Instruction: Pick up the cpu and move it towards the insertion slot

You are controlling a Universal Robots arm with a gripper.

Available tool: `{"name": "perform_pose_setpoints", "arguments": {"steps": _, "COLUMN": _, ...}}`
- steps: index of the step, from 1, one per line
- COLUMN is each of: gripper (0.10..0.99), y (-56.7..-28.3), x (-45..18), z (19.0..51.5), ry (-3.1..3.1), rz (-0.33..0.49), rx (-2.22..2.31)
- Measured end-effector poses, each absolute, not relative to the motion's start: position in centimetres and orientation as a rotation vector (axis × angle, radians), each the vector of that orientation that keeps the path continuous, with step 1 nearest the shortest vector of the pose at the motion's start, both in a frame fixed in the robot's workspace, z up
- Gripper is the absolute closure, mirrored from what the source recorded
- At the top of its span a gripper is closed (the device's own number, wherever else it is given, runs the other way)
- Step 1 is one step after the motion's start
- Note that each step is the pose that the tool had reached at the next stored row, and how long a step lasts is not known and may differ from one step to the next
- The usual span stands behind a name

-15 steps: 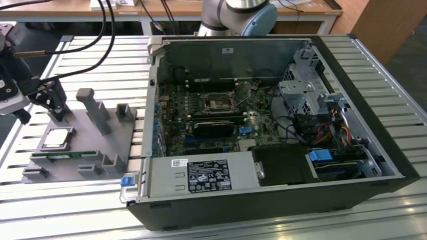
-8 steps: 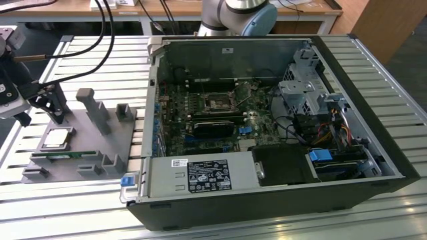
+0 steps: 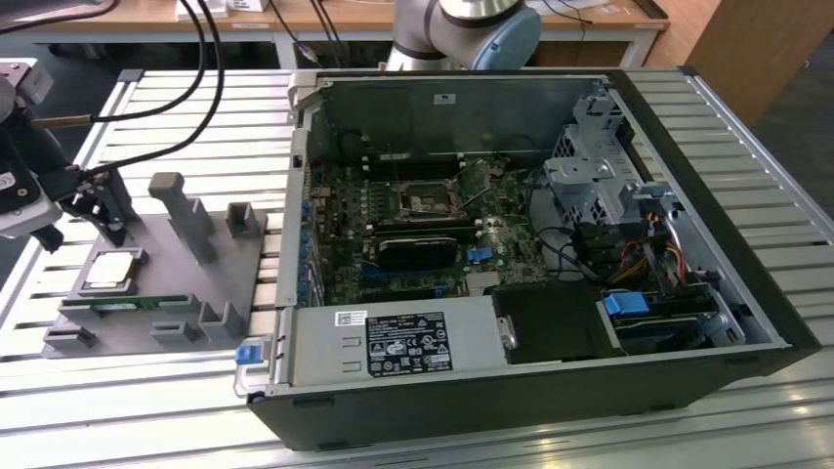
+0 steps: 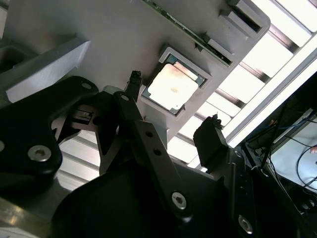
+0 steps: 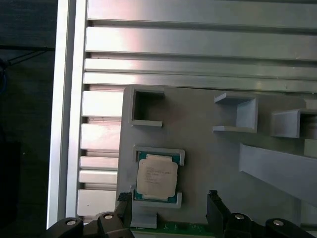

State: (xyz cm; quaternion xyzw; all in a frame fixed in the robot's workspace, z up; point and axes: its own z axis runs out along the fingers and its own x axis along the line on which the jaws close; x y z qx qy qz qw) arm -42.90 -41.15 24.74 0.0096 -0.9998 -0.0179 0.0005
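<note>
Edges: the cpu [image 3: 111,269] [image 5: 157,176] sits in a shallow framed pocket near one edge of the holder [image 3: 183,288], at the exterior view's left. Bare slatted counter [image 3: 156,410] runs beyond that edge.
Open room: nothing crowds the chip from above. The holder's upright posts [image 3: 183,215] stand off to one side and a green memory stick [image 3: 124,305] lies just beside the pocket.
Hand: in both wrist views the hand [image 4: 173,101] [image 5: 168,197] hangs over the cpu, fingers spread wide, one on either side of the chip. It is gripping nothing.
Insertion slot: the insertion slot [image 3: 428,203] is on the board inside the open computer case [image 3: 521,405], well apart from the cpu, toward the exterior view's right.
Materials: silvery square chip top with a pale rim, matte grey holder, ribbed aluminium counter, black angular fingers.
</note>
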Motion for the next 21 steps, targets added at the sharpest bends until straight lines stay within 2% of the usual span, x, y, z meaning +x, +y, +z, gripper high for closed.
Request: {"name": "perform_pose_setpoints", "arguments": {"steps": 21, "gripper": 0.380, "y": -41.1, "x": -42.9, "z": 23.4, "ry": -3.140, "rz": -0.056, "rx": 0.030}}
